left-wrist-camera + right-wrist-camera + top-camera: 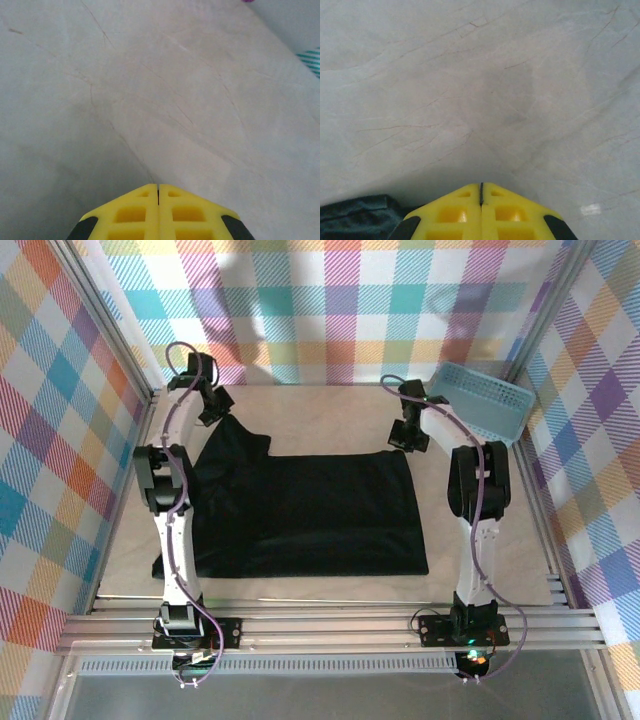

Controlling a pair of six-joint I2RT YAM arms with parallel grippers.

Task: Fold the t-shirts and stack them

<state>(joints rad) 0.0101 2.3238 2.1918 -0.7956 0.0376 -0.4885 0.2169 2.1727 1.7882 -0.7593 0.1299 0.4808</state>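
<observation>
Table point(330, 405): pale, veined surface.

T-shirt point(310, 510): black, spread flat mid-table between the arms; a sleeve points toward the far left corner.

Left gripper point(215, 408): at the shirt's far left corner; jaws pressed together, yellow fingers point(130, 212) meeting at a thin seam. Cannot tell if cloth is pinched.

Right gripper point(405, 438): at the shirt's far right corner; jaws likewise closed point(481, 186), with black cloth point(355, 215) beneath at lower left.

Basket point(480, 400): light blue mesh, tilted at the far right corner.

Soft, even light falls from overhead. The black t-shirt point(310, 510) shows as a flat dark patch; both wrist views are mildly blurred, with a dim shadow on the table point(510, 100).
</observation>
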